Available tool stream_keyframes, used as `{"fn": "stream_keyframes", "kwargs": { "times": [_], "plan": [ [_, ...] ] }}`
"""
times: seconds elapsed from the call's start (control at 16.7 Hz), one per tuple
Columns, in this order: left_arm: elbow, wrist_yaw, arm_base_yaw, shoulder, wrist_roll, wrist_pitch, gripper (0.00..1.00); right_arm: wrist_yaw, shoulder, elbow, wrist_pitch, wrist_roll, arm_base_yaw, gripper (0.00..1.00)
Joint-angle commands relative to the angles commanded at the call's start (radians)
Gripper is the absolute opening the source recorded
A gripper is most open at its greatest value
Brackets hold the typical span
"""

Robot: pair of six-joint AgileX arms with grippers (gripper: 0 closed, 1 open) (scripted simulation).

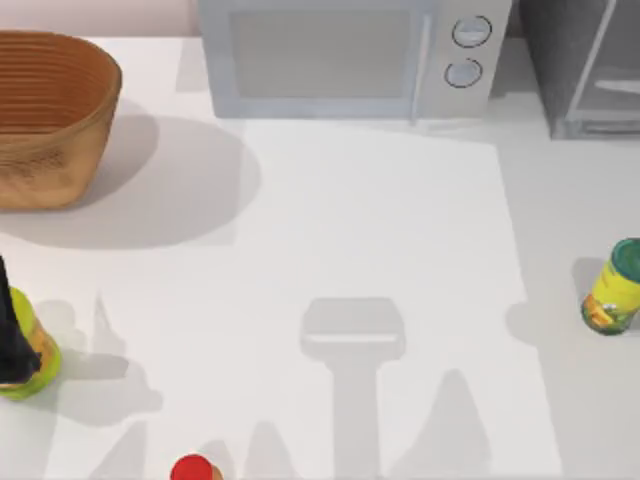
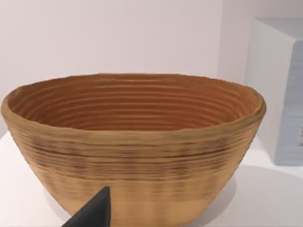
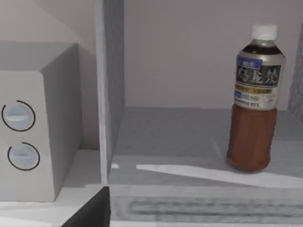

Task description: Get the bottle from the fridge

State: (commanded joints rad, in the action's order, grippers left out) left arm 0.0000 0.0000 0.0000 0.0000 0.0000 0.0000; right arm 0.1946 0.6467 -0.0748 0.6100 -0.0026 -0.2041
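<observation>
The bottle stands upright on the floor of the fridge, toward one side of the compartment. It has a white cap, a grey label and a reddish-brown body. In the top view the fridge is the dark grey cabinet at the back right corner. A dark part of my right gripper shows in the right wrist view, in front of the fridge's sill and well short of the bottle. My left gripper sits at the table's left edge, above a yellow-green object, facing the basket.
A light grey microwave with two knobs stands at the back centre, just left of the fridge. The woven basket fills the back left. A yellow-green can stands at the right edge and a red-capped bottle at the front.
</observation>
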Motion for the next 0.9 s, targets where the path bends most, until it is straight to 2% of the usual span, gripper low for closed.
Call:
{"fn": "stream_keyframes", "kwargs": {
  "times": [0.48,0.72,0.9],
  "plan": [
    [0.000,0.000,0.000,0.000,0.000,0.000,1.00,0.204,0.770,-0.055,0.637,0.016,-0.212,1.00],
    [0.000,0.000,0.000,0.000,0.000,0.000,1.00,0.279,1.017,-0.087,0.877,0.020,-0.289,1.00],
    [0.000,0.000,0.000,0.000,0.000,0.000,1.00,0.312,1.123,-0.105,0.985,0.021,-0.322,1.00]
  ]
}}
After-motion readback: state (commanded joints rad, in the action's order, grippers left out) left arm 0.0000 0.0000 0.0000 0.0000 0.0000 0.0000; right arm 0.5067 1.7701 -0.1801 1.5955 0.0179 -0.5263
